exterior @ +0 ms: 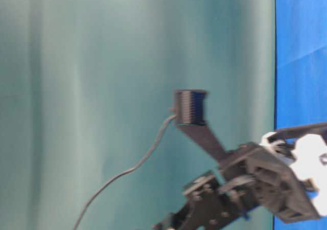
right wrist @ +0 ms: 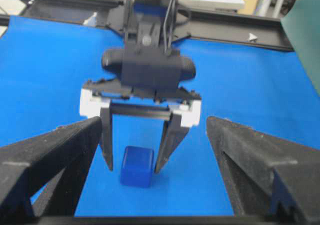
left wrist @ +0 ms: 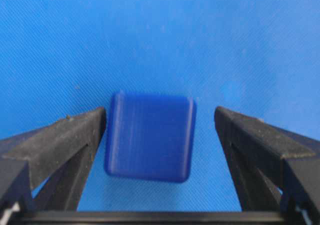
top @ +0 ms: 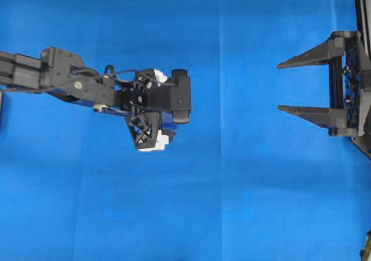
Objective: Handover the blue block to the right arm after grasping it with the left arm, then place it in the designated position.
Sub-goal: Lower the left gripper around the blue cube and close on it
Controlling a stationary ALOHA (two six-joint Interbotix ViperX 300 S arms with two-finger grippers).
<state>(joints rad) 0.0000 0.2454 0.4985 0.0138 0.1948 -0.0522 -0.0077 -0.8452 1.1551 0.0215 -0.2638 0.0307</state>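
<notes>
Grasp step: left gripper, jaws wide and empty, straddles the blue block; closing comes next; right gripper waits agape.

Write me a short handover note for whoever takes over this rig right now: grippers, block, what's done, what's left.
Left gripper: open, pointing down, fingers either side of the blue block, not closed on it.
Right gripper: open, empty, off to the right side of the blue cloth.
Block: lying on the cloth between the left fingers.
Done: left arm lined up over the block.
Left: grasp, lift, hand over to the right arm, place.
</notes>
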